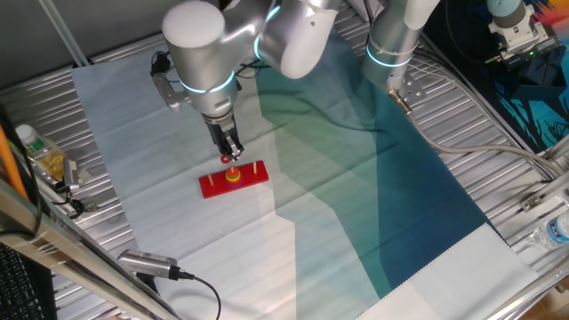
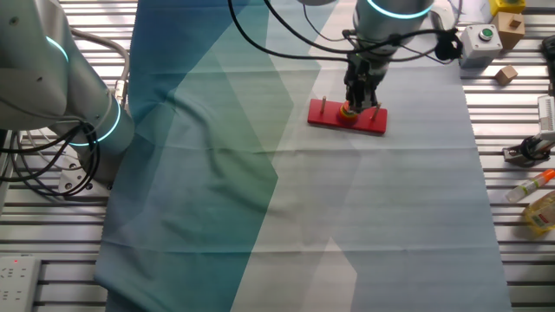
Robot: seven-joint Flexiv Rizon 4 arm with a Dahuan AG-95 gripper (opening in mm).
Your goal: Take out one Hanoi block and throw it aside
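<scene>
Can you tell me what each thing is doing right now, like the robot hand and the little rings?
gripper: pointing down over the middle peg, fingertips at the stack; open or shut unclear.
Hanoi block: tiny red ring at the fingertips, above the yellow disc.
yellow disc: on the middle peg.
red base: flat on the cloth, outer pegs bare.
</scene>
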